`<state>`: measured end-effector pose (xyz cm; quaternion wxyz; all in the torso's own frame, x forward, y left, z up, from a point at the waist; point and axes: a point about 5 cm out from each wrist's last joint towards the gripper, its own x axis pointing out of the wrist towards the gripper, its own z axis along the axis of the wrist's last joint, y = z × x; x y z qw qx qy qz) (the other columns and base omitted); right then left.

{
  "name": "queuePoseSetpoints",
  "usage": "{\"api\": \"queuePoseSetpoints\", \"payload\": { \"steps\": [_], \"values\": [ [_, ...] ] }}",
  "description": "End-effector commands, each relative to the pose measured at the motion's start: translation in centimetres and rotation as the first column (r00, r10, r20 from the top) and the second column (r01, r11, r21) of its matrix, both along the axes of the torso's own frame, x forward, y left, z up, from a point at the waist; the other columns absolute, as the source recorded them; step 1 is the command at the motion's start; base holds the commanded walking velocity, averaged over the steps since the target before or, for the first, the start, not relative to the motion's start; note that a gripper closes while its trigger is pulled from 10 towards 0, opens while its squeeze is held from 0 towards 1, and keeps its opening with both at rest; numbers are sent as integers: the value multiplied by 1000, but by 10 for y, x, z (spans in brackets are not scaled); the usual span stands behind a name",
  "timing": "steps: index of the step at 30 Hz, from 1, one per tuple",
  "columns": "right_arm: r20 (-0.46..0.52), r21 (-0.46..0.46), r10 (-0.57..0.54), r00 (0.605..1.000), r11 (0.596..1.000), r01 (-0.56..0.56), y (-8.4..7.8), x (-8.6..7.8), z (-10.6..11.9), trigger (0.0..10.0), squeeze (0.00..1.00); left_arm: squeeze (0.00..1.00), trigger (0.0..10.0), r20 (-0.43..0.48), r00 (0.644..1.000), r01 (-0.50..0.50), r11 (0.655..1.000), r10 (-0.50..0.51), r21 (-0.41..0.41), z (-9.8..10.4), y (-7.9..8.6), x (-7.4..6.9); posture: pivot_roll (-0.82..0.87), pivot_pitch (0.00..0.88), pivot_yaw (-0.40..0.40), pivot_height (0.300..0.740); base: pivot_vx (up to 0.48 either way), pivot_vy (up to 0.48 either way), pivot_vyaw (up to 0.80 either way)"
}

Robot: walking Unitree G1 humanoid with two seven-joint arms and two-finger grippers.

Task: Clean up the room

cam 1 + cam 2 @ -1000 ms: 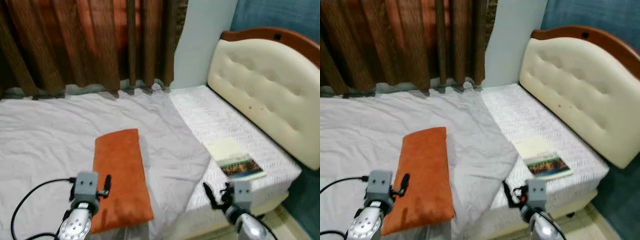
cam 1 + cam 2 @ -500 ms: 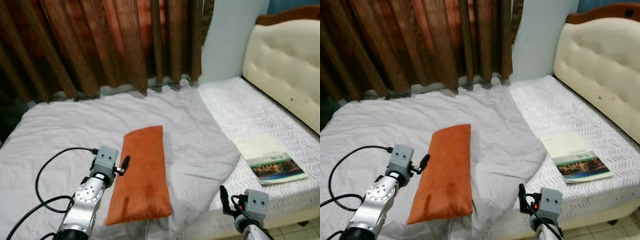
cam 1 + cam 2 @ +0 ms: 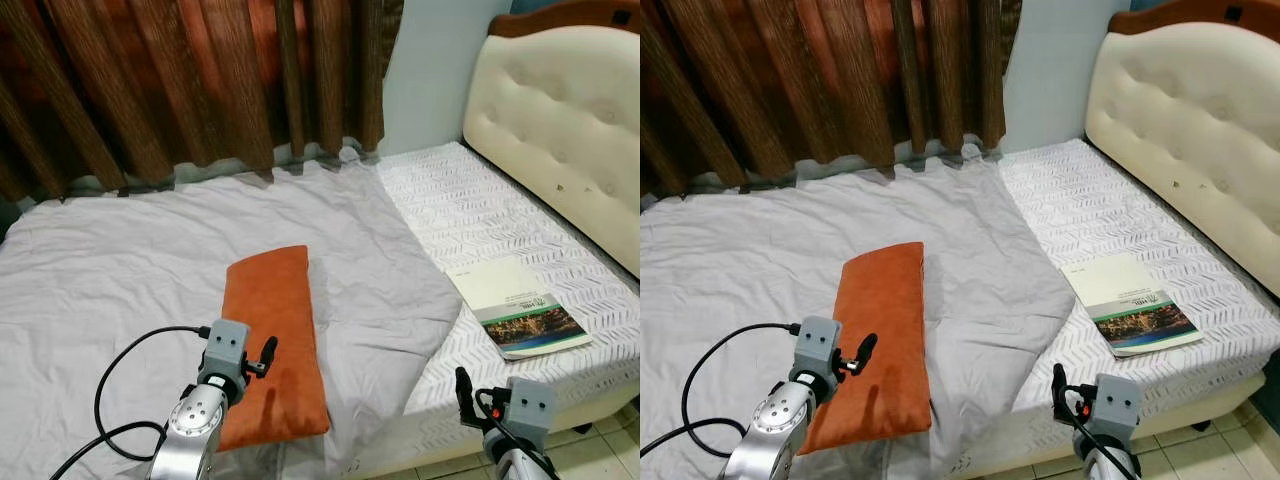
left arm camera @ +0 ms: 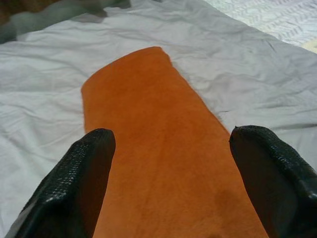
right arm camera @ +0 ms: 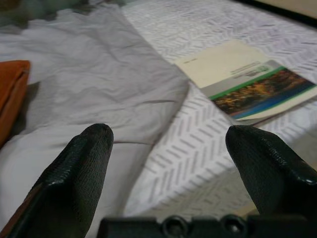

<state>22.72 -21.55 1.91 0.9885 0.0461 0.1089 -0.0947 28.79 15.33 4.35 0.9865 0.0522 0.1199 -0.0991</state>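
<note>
L hand [image 4: 171, 163] is held spread over the orange pillow [image 3: 268, 345]; grey sheet [image 3: 120, 270] under it could be snagged. R hand [image 5: 178, 163], spread, is near the book [image 3: 515, 310].

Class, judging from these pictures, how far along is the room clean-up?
Done: nothing visibly tidied. The orange pillow and the book lie loose on the bed. In hand: the left tool is open, poised over the pillow, not gripping. Left: pillow, book and rumpled grey sheet; the right tool hangs open by the bed's edge.
</note>
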Motion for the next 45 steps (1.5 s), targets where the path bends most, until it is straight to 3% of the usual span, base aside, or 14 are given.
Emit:
{"api": "queuePoseSetpoints", "payload": {
  "steps": [1, 10, 17, 22, 32, 37, 40, 45],
  "values": [
    [-7, 30, 13, 1000, 999, -13, 1, -1, -1, 10000, 0, 0, 10000, 28, 1000, -13, 1000, 12, 10, 6, 2, 2, -88, 15, 28, 740, 0, 0, 0],
    [12, 67, 86, 996, 994, -86, 11, 11, 1, 10000, 0, 0, 10000, 57, 998, -30, 998, 27, 57, 10, 7, 3, -62, 0, 22, 740, 0, 0, 549],
    [12, 76, 108, 994, 991, -108, 11, 15, 2, 10000, 0, 0, 10000, 68, 997, -49, 998, 46, 44, 13, 7, 3, -56, 0, 14, 740, 71, -117, 528],
    [22, 98, 178, 984, 979, -180, 16, 27, 6, 10000, 0, 0, 10000, 81, 994, -73, 997, 73, 7, 16, 1, 4, -40, 0, -8, 740, 262, -400, 504],
    [20, 90, 242, 970, 966, -243, 22, 37, 9, 10000, 0, 0, 10000, 60, 990, -132, 990, 129, 41, 13, 9, 6, -19, 0, -30, 740, 182, -156, 492],
    [21, 72, 250, 968, 965, -251, 24, 39, 10, 10000, 0, 0, 10000, 93, 986, -135, 991, 135, -12, 20, 16, 6, -13, 0, -33, 740, 275, 0, 0],
    [20, 67, 238, 971, 969, -239, 22, 40, 9, 10000, 0, 0, 10000, 76, 985, -147, 984, 155, -100, 16, 21, 0, -10, 0, -34, 740, 350, 242, 0],
    [27, 62, 227, 974, 972, -228, 21, 38, 9, 10000, 0, 0, 10000, 63, 991, -108, 988, 115, -112, 12, 23, -4, -9, 1, -34, 740, 302, 375, 0]
  ]
}}
